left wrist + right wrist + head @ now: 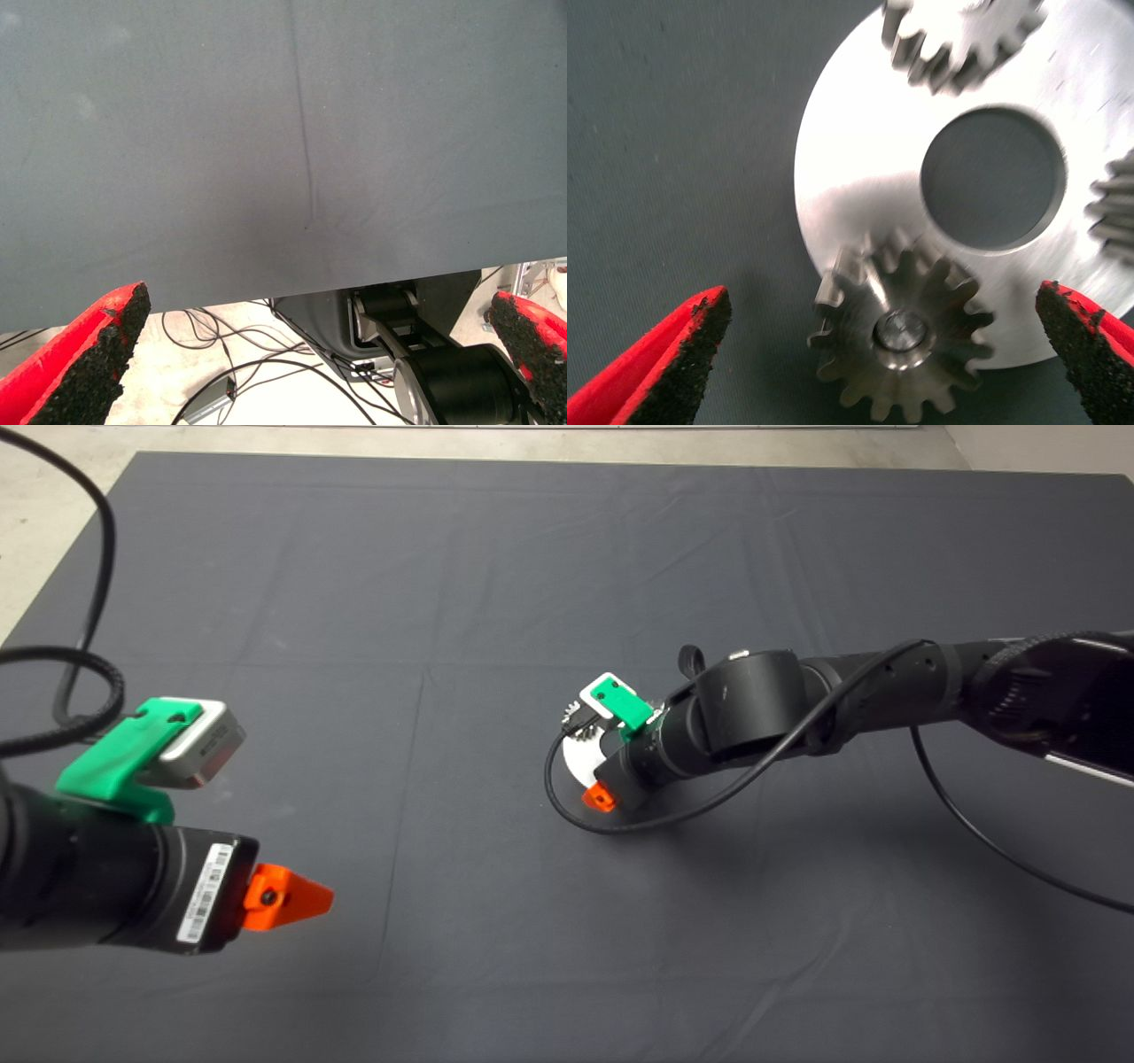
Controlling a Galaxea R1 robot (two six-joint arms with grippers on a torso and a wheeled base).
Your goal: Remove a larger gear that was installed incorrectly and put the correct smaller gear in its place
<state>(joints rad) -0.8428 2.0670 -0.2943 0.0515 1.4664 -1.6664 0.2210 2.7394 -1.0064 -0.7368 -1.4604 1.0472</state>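
My right gripper (881,297) hangs open just over a round silver plate (859,177) with a big centre hole. A dark grey gear (930,292) with a shiny pin in its bore sits on the plate's rim, between my fingers and touching neither. I cannot tell whether it is the larger gear or the smaller gear. Two more gears (957,44) (1116,217) sit on the plate, cut off at the picture's edges. In the head view the right gripper (592,769) covers most of the plate (576,766) at mid-mat. My left gripper (292,899) is open and empty at the lower left.
The right arm's black cable (620,824) loops on the mat in front of the plate. No loose gear shows on the dark mat (443,602). The left wrist view shows the mat edge (266,297), with floor cables and the robot base beyond it.
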